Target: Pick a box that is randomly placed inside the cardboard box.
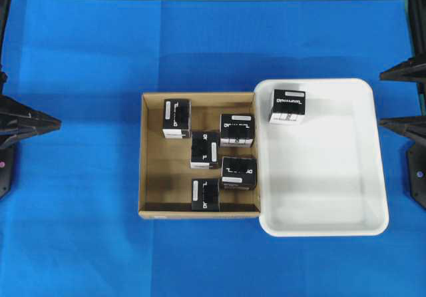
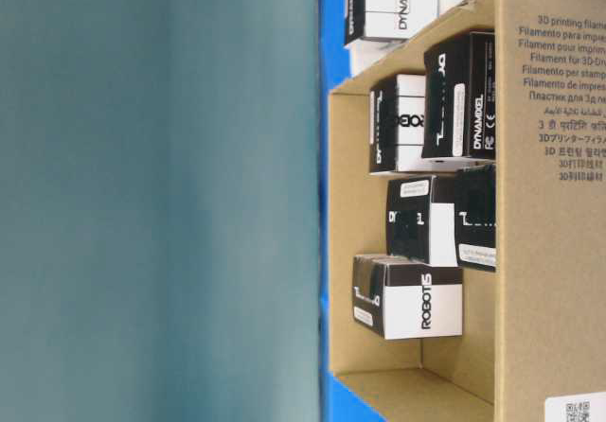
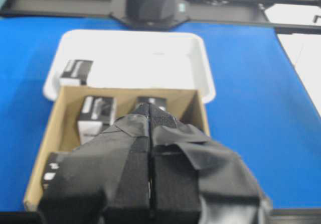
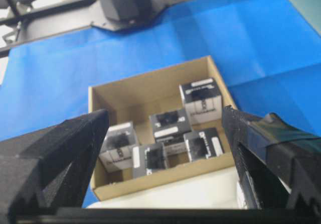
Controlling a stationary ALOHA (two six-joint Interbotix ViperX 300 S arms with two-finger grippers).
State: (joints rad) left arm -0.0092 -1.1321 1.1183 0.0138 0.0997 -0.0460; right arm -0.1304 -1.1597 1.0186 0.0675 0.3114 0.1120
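The brown cardboard box sits mid-table and holds several black cartons. One of them, the box with large white DYNAMIXEL lettering on top, stands against its right wall, toward the back. A carton of the same look lies in the white tray's back left corner. My left gripper is shut with nothing in it, held back at the left edge, short of the cardboard box. My right gripper stands wide open and empty at the right edge, beyond the tray, with the cardboard box ahead of it.
The white tray with rounded corners touches the cardboard box's right wall. Blue cloth covers the table all round. The other cartons carry white stickers and stand close together. The table-level view shows the cardboard box's printed wall.
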